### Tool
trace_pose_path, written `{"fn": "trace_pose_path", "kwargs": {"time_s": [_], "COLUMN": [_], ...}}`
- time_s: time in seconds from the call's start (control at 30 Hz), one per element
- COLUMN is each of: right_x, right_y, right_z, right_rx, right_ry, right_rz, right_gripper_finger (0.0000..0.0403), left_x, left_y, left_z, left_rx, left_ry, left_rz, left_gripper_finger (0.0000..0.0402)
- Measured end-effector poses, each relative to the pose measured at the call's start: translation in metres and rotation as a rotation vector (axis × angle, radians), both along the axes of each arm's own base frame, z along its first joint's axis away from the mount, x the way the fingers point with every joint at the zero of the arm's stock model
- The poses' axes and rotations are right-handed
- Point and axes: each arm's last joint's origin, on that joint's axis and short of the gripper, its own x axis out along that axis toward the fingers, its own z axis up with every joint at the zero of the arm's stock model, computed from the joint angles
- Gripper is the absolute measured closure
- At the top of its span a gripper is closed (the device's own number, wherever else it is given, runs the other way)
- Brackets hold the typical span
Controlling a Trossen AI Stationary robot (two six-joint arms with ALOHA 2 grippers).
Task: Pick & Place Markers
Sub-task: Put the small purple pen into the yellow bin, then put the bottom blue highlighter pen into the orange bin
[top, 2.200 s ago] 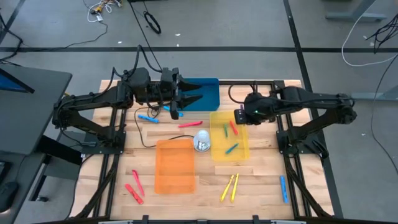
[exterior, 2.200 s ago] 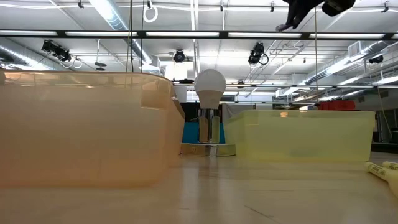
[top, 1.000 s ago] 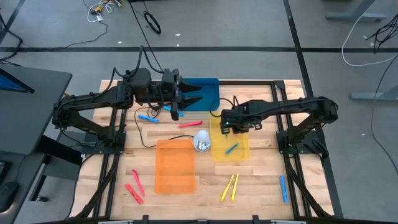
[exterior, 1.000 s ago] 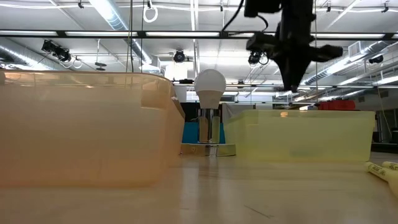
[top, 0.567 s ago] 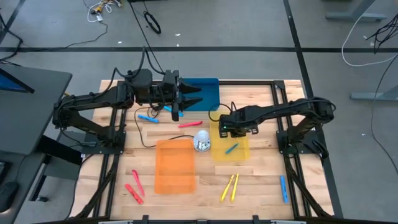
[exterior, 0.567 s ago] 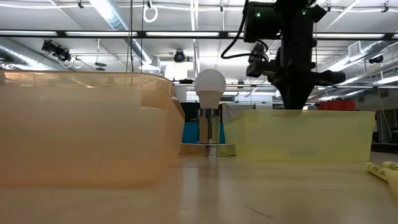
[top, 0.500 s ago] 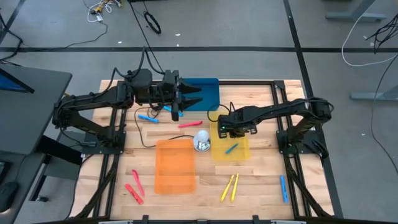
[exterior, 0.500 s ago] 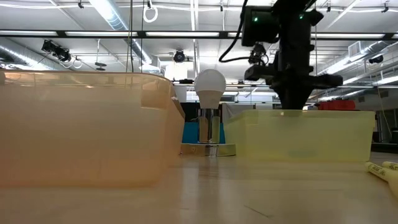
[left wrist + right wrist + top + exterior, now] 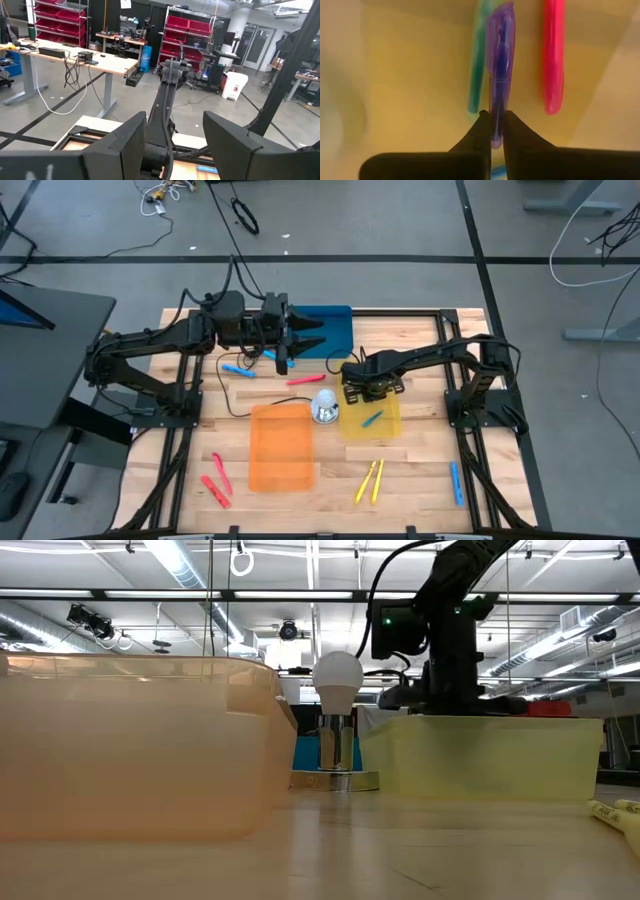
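My right gripper [image 9: 362, 386] reaches down into the yellow tray [image 9: 390, 427] and is shut on a purple marker [image 9: 500, 70]. A green marker [image 9: 478, 65] and a red marker [image 9: 553, 55] lie on the tray floor beside it, and a light blue marker [image 9: 372, 419] lies nearer. In the low view the tray wall [image 9: 480, 755] hides the fingers. My left gripper [image 9: 303, 340] hangs open over the blue tray [image 9: 338, 330]. Loose on the table are a light blue marker [image 9: 238, 369], a red marker [image 9: 305, 380], two yellow markers [image 9: 368, 480], red markers [image 9: 215, 484] and a blue marker [image 9: 456, 483]. My right gripper pinches the purple marker between its two fingers at the marker's near end [image 9: 495, 127], coming from above. The marker's length runs on beyond the fingertips, parallel to the green and red markers. I cannot tell whether it rests on the tray floor.
An orange tray [image 9: 281, 445] lies near the middle of the table. A white bulb-shaped object on a shiny base [image 9: 325, 408] stands between the orange and yellow trays, close to my right arm. Black cables [image 9: 225, 385] run over the left part of the table.
My right arm has moved toward the table's left and gone down, so that its gripper has sunk from above the yellow tray's rim to inside the tray. My left arm has kept still.
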Motion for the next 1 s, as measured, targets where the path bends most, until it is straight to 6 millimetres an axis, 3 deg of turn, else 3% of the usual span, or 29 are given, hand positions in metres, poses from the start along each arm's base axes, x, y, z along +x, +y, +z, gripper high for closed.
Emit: {"fn": "trace_pose_path", "kwargs": {"time_s": [0.5,1.0], "right_x": [-0.0019,-0.0049], "right_y": [0.0004,0.0008], "right_z": [-0.0002,0.0054], "right_rx": [0.013,0.007], "right_ry": [0.015,0.003], "right_rz": [0.091,0.311], "right_gripper_finger": [0.0259,0.0249], "left_x": [0.0,0.0], "left_y": [0.0,0.0], "left_z": [0.0,0.0], "left_rx": [0.0,0.044], "left_ry": [0.0,0.002], "left_rz": [0.0,0.002], "left_gripper_finger": [0.02,0.02]}}
